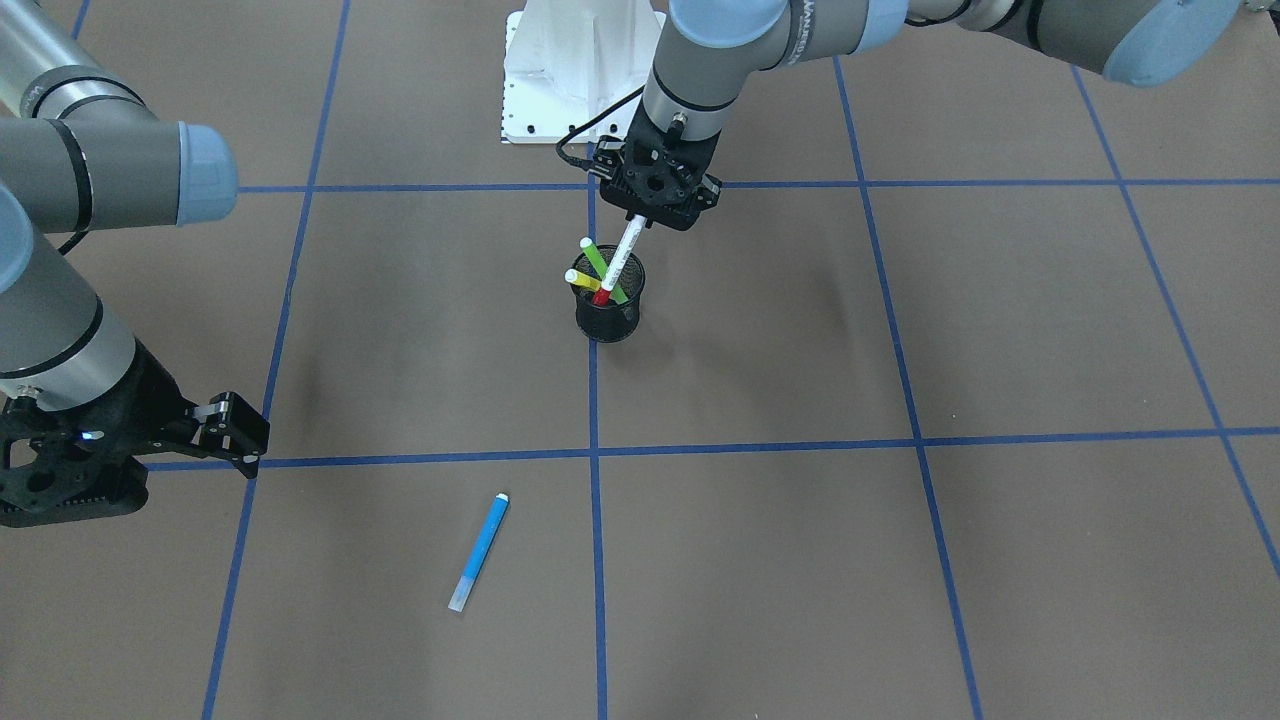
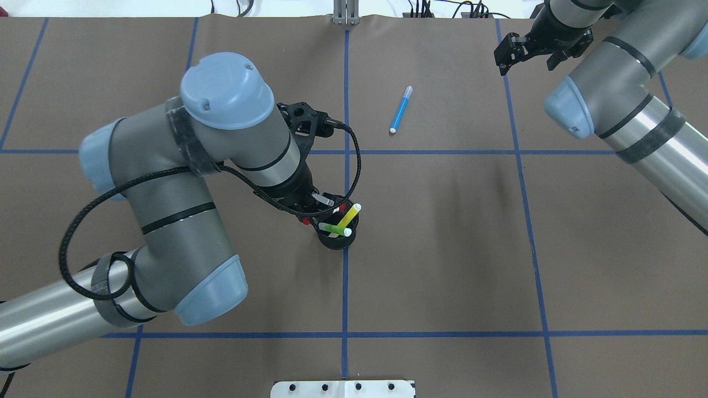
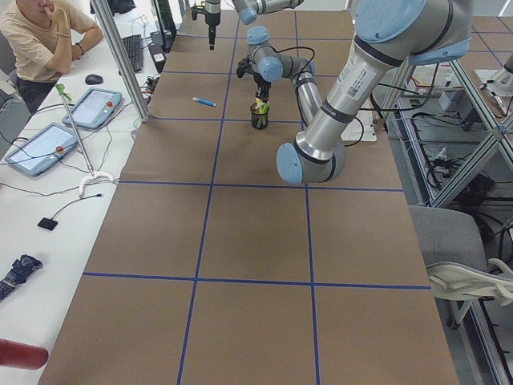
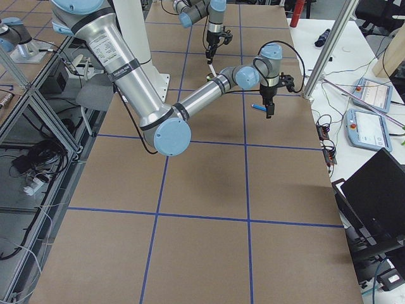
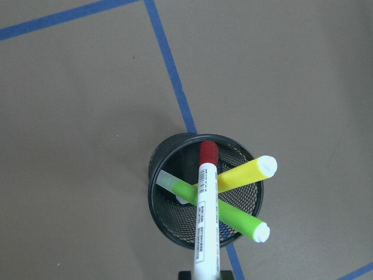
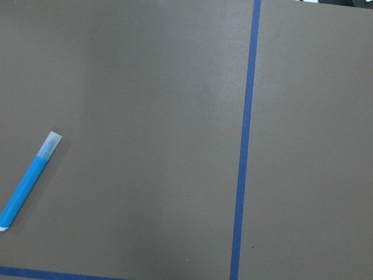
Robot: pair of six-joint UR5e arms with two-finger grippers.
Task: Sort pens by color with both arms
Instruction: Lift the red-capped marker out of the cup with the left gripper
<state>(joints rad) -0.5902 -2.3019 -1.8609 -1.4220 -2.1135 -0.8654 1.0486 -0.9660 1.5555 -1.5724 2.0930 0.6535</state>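
Note:
My left gripper [image 1: 640, 216] is shut on the upper end of the white-barrelled red pen [image 1: 618, 262], held tilted over the black mesh cup [image 1: 608, 320]. In the left wrist view the pen's red end [image 5: 208, 151] sits at the cup's mouth [image 5: 175, 217]. The green pen [image 1: 603, 268] [image 5: 224, 213] and the yellow pen [image 1: 580, 280] [image 5: 245, 174] lean crossed inside the cup. The blue pen [image 1: 480, 550] [image 2: 400, 109] [image 6: 26, 184] lies flat on the table. My right gripper [image 1: 250, 440] [image 2: 528, 55] is open and empty, off to the side of the blue pen.
The brown table is marked in squares by blue tape lines [image 1: 594, 455]. The white pedestal base [image 1: 565, 70] stands behind the cup. An operator [image 3: 44, 36] sits at a side desk with tablets [image 3: 44, 144].

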